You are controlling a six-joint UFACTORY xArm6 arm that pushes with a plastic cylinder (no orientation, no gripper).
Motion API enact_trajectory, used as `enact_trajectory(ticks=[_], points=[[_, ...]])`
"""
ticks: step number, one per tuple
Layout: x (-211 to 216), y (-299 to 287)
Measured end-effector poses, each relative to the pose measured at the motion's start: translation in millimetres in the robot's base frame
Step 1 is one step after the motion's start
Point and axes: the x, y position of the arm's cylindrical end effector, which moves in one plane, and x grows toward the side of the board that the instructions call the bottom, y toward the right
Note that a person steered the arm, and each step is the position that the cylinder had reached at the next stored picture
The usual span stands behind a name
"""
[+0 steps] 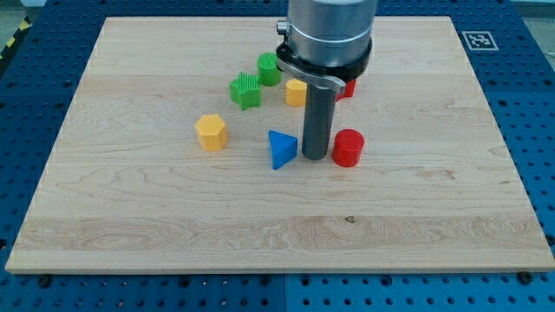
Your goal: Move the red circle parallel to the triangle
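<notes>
The red circle, a short red cylinder, stands on the wooden board just right of centre. The blue triangle lies to its left, at about the same height in the view. My tip rests on the board between them, close to the red circle's left side and a little right of the triangle. I cannot tell if the tip touches either block.
A yellow hexagon block sits left of the triangle. A green star-like block, a green cylinder, a yellow block and a part-hidden red block cluster above, near the arm's body.
</notes>
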Motion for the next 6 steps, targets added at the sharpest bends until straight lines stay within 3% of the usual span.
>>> enact_trajectory(ticks=[6], points=[[5, 69]])
